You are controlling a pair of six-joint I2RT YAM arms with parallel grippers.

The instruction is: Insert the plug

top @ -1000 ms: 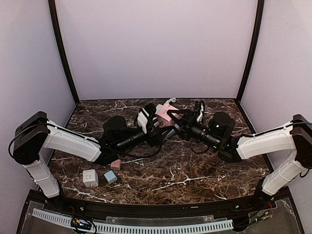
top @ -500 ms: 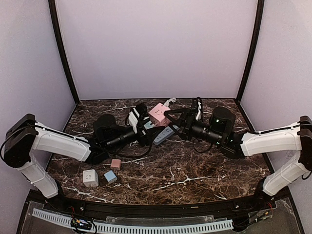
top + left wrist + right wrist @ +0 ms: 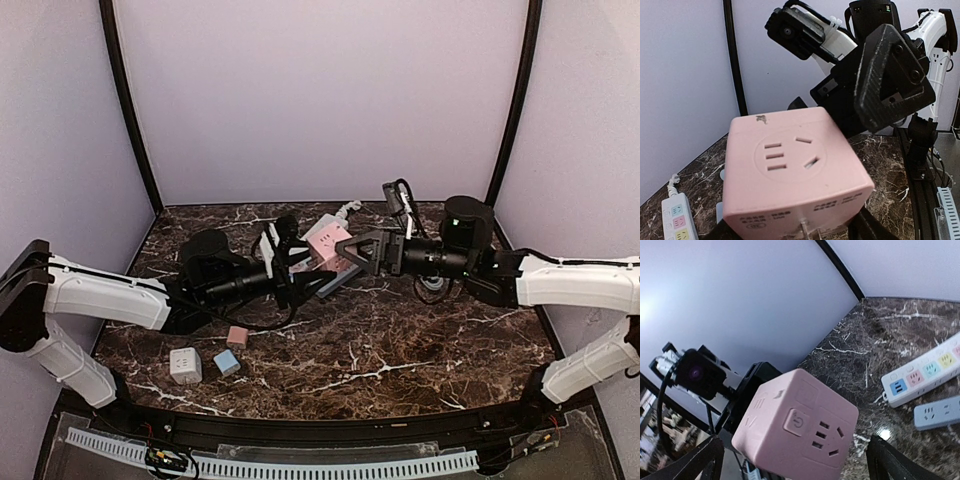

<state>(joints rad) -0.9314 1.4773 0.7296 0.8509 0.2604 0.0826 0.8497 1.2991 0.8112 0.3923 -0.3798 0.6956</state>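
Note:
The plug is a pink cube adapter (image 3: 328, 243) with sockets on its faces and metal prongs (image 3: 804, 227) on its underside. My left gripper (image 3: 305, 258) is shut on it and holds it above the table at mid-back; in the left wrist view the cube (image 3: 792, 170) fills the lower middle of the frame and hides the fingers. My right gripper (image 3: 358, 252) stands open just right of the cube. In the right wrist view the cube (image 3: 800, 432) sits between the wide-spread fingers (image 3: 695, 460) without touching them.
A grey power strip (image 3: 340, 276) lies under the cube, and a white strip with coloured sockets (image 3: 925, 372) lies behind it. A white cube (image 3: 185, 364), a small blue adapter (image 3: 227, 361) and a small pink adapter (image 3: 237, 336) lie front left.
My right gripper has opened off the pink cube. The left arm has shifted left and still holds the cube.

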